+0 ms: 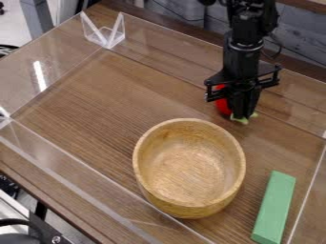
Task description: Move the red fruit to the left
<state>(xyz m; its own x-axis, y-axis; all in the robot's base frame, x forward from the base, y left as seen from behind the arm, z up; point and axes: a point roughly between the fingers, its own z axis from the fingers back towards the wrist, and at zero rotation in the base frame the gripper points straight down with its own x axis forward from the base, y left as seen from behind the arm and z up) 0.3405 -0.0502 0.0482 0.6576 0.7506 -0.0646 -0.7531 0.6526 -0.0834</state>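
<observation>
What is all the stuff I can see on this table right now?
strawberry: one, red with green leaves, far right of the table, beside the claw
bowl: one, light wood, near middle, empty
block: one, green, near right corner, flat on the table
table: one, brown wood grain, under everything
clear wall: see-through plastic, around the table's edges
claw: one, black, pointing straight down, shut beside the strawberry
</observation>
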